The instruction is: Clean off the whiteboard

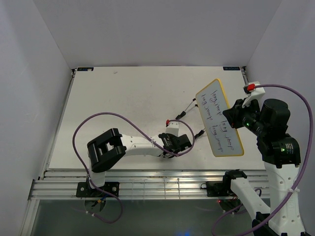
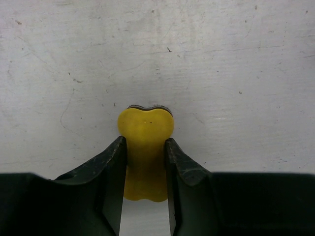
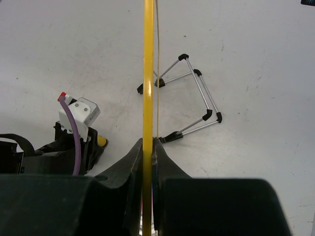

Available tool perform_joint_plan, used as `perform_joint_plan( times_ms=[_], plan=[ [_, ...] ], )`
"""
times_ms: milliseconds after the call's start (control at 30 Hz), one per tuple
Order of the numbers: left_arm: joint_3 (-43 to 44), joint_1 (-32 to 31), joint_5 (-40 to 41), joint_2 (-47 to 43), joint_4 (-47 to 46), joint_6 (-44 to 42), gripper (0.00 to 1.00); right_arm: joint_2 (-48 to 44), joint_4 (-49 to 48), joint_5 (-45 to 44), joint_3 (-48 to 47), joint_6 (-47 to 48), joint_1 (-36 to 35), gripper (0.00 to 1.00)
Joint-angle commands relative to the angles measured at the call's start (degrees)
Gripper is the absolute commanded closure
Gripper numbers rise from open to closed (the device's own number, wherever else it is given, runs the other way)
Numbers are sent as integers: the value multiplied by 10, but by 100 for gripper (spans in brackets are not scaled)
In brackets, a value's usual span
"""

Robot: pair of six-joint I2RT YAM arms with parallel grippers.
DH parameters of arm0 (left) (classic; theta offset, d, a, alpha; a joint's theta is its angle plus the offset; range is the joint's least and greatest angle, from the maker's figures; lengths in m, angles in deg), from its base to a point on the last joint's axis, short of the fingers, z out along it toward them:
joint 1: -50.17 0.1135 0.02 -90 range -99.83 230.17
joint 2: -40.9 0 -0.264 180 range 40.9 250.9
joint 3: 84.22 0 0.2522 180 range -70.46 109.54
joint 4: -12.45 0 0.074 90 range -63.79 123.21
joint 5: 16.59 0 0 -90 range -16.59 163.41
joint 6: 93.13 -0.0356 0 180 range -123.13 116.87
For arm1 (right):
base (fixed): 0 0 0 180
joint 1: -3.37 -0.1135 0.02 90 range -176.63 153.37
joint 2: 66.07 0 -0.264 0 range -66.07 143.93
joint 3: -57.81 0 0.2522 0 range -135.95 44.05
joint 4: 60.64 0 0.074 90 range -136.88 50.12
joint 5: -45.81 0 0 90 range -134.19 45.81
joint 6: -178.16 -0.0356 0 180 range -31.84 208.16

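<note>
The whiteboard (image 1: 219,118), white with a yellow frame and purple handwriting, is lifted off the table and tilted at the right. My right gripper (image 1: 237,117) is shut on its right edge. In the right wrist view the board shows edge-on as a yellow strip (image 3: 147,73) pinched between the jaws of the right gripper (image 3: 148,141). My left gripper (image 1: 179,143) lies low on the table near the middle front. It is shut on a small yellow peanut-shaped eraser (image 2: 146,125), gripped at its waist by the left gripper (image 2: 145,141), with the eraser resting on the table.
A folding wire stand (image 1: 189,115) with black tips lies on the table between the two grippers, also seen from the right wrist as the stand (image 3: 197,93). A purple cable (image 1: 123,118) loops over the left arm. White walls close in the table on three sides.
</note>
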Motion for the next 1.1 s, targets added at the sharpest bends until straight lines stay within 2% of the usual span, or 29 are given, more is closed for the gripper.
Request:
perform_joint_plan(
  times_ms=[0, 167, 267, 400, 433, 533, 633, 667, 767, 900, 1067],
  plan=[
    [-10, -1, -2, -35, -10, 4, 67, -4, -55, 16, -6, 0, 0, 92],
    [-34, 10, 7, -76, -10, 6, 78, 2, -70, 42, 5, -13, -1, 92],
    [-67, 40, 11, -146, -15, -8, 79, 19, -104, 119, 18, -44, 0, 92],
    [-110, 86, 36, -277, -11, -44, 79, 60, -201, 271, 71, -111, -1, 92],
    [-118, 95, 39, -336, -7, -50, 79, 67, -223, 279, 84, -122, -2, 92],
    [-147, 106, 72, -446, -3, -57, 81, 95, -305, 279, 136, -184, -12, 92],
    [-179, 106, 87, -525, -29, -76, 81, 110, -377, 217, 187, -233, -75, 92],
    [-193, 107, 83, -539, -49, -111, 81, 113, -395, 176, 202, -245, -118, 92],
    [-237, 107, 58, -569, -115, -150, 81, 141, -446, 125, 247, -274, -191, 92],
    [-294, 107, 21, -570, -206, -180, 81, 149, -509, 93, 312, -302, -214, 92],
    [-327, 107, -14, -559, -265, -189, 81, 170, -528, 84, 344, -303, -232, 92]
  ],
)
